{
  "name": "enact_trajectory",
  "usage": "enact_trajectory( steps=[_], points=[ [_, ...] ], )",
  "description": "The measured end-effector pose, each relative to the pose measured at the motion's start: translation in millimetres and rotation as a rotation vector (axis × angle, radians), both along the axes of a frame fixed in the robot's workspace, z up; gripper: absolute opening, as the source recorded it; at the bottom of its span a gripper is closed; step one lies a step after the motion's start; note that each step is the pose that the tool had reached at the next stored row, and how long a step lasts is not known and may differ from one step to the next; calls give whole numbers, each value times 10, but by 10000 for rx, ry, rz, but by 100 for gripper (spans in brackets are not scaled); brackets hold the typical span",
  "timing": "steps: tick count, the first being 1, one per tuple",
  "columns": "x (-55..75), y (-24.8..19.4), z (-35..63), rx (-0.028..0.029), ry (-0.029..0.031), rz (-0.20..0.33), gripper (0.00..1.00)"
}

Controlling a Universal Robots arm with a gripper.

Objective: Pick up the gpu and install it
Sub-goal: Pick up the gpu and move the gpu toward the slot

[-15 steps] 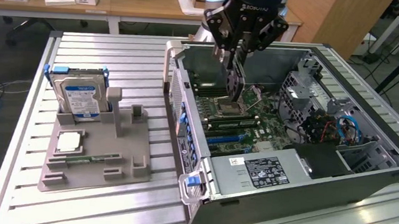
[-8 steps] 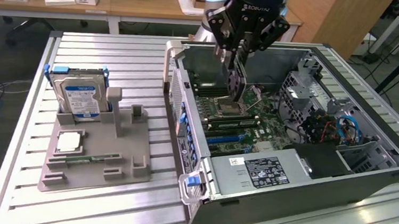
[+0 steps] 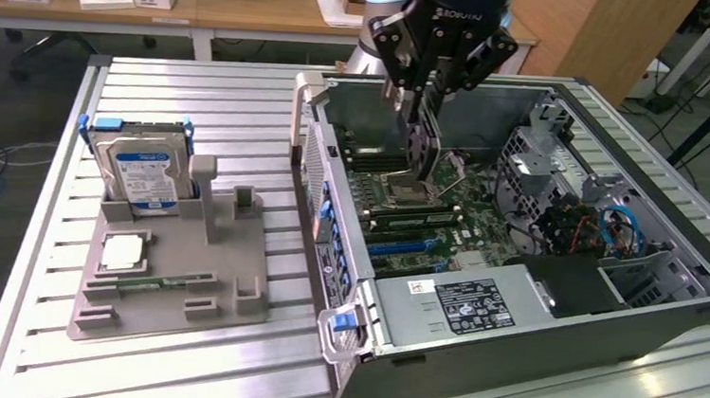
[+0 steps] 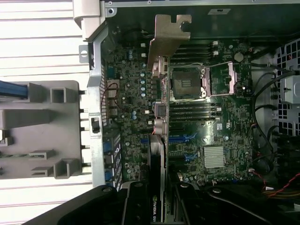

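Jaws pinch the gpu [image 3: 423, 143] by one end. The card sticks out sideways from the gripper [image 3: 425, 86], roughly level, with the silver bracket [image 4: 168, 37] at the end farthest from the fingertips. The wrist points straight down over the open PC case [image 3: 532, 365], tool axis roughly square to the motherboard [image 4: 131, 93], gripper body above the case rim and only the card reaching inside. Directly below the jaws is the CPU socket [image 4: 185, 83] area, not a card slot. The blue expansion slots [image 4: 182, 138] lie beside the card's line, out toward the labelled power supply [image 3: 474, 303]. The bracket is clear of the board. My read is that the step in hand is lining the card up over a slot. To do that well, carry it with clearance over the socket lever and memory slots. Get the connector edge parallel to the blue slot and the bracket toward the case's rear wall before any downward push. Go in straight with no twist, since a grip this far out on the end gives the card leverage to pivot between the pads. Seat with even pressure and stop if one end goes in first. The hard drive [image 3: 141, 173] and grey fixture [image 3: 183, 290] sit well apart from the jaws, outside the case, so they're no collision concern.
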State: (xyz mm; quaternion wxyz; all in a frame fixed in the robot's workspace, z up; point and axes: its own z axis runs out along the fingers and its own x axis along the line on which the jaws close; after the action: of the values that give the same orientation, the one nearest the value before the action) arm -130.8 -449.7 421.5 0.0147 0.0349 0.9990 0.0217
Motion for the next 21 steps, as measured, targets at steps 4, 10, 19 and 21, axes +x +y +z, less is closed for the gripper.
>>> enact_trajectory(
  steps=[4, 10, 19, 21],
  points=[
    [11, 0, 0, 0, 0, 0, 26],
    [30, 0, 0, 1, -1, 0, 26],
    [59, 0, 0, 0, 0, 1, 26],
    [66, 0, 0, 1, -1, 1, 26]
  ],
)
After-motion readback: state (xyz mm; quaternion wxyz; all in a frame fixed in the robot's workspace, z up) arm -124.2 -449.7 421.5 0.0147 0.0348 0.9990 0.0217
